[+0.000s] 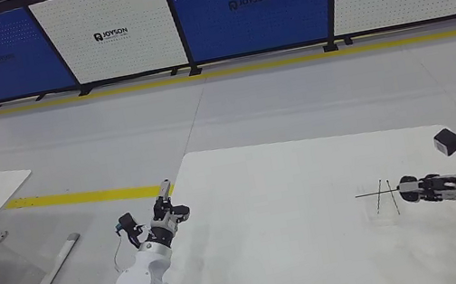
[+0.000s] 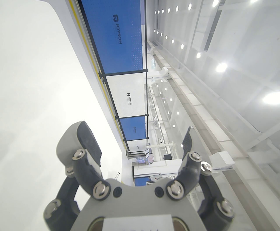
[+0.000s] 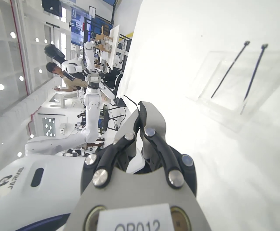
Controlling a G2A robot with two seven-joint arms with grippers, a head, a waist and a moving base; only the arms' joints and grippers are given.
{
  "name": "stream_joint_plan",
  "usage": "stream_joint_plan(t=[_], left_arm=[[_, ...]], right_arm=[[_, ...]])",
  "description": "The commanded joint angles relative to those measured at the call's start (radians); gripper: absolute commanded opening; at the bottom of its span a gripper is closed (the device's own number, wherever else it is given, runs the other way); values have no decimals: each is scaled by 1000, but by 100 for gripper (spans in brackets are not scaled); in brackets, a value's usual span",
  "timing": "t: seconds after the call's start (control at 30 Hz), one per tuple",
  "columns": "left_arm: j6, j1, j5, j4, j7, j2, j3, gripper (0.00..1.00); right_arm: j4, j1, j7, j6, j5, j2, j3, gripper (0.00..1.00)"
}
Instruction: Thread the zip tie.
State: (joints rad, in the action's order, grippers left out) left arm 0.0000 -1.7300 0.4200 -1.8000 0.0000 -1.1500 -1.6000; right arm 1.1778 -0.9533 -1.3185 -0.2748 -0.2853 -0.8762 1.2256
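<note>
Right end effector (image 3: pixel 139 109), lower right of the top view: pads pinched tight on a thin black tie (image 3: pixel 130 101), with a short curved end poking past the fingertips. The thin level line running toward frame left from it in the top view looks like the same tie. If so, the grip sits near one end and the free length hangs out over the counter (image 1: pixel 297 222). My read: that leaves the other end clear for a second grip. Just beyond the fingertips is a clear tray (image 3: pixel 229 91) flat on the counter, with two spare ties (image 3: pixel 229 70) lying side by side in it, apart from each other, heads toward the upper right of the right wrist view. The tray probably keeps the stock together and roughly lined up for picking. Left end effector (image 2: pixel 136 131), lower left of the top view at the counter's left edge: spread wide, nothing between the pads, pointing about level toward the counter's far side. It is well apart from the right arm, with bare counter between them. Looks parked, ready to receive. The tie is straight with no loop formed, so threading hasn't started. Next step likely needs the left to close the gap and take the free end. The thin, floppy tip will make alignment fiddly.
</note>
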Motion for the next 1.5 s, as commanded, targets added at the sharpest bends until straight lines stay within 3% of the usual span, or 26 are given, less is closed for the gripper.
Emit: stream_joint_plan(t=[0.0, 0.8, 0.9, 1.03, 1.2, 1.3, 1.47], left_arm=[[0, 0, 0, 0, 0, 0, 0, 100], [0, 0, 0, 0, 0, 0, 0, 100], [0, 0, 0, 0, 0, 0, 0, 100], [0, 0, 0, 0, 0, 0, 0, 100], [0, 0, 0, 0, 0, 0, 0, 100], [0, 0, 0, 0, 0, 0, 0, 100], [0, 0, 0, 0, 0, 0, 0, 100]], right_arm=[[11, -11, 0, -50, 7, 0, -5, 0], [5, -14, -2, -55, -1, -1, -8, 0], [25, -31, 49, -65, -21, -4, -4, 0], [56, -36, -55, -65, -175, -13, 36, 0], [91, -31, -72, -65, -124, -33, 66, 0], [68, -33, -72, -65, -143, -52, 64, 0], [68, -33, -72, -65, -143, -52, 64, 0]])
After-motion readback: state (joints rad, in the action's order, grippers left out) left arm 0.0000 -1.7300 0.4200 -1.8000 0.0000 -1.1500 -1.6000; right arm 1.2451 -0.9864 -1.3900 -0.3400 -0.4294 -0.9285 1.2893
